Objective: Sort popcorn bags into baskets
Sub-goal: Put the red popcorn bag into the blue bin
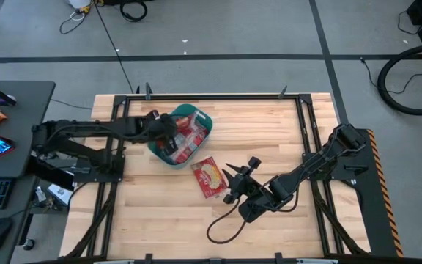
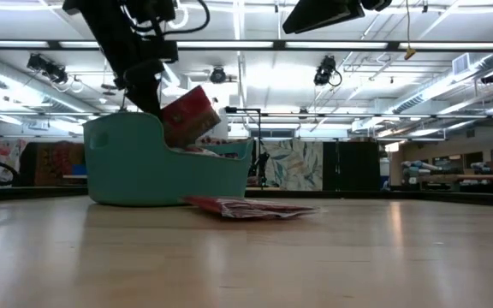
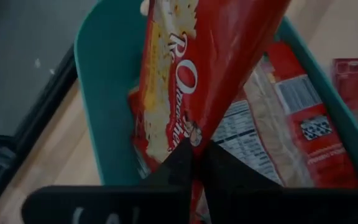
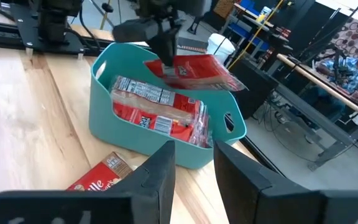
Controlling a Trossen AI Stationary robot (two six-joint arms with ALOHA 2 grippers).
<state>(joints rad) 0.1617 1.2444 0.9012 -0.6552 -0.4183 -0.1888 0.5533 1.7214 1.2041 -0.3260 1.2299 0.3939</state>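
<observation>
Count on the table
One teal basket [image 1: 201, 116]; one popcorn bag [image 1: 209, 177] flat on the wood; one held bag [image 2: 188, 114]; others inside, uncountable.

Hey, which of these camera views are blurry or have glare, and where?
Left wrist view: the held bag fills the upper middle of the frame, soft, with its print smeared. Low view: ceiling lights glare overhead and reflect on the table. Right wrist view: the near fingers are out of focus, the basket sharper. High view: evenly lit.
</observation>
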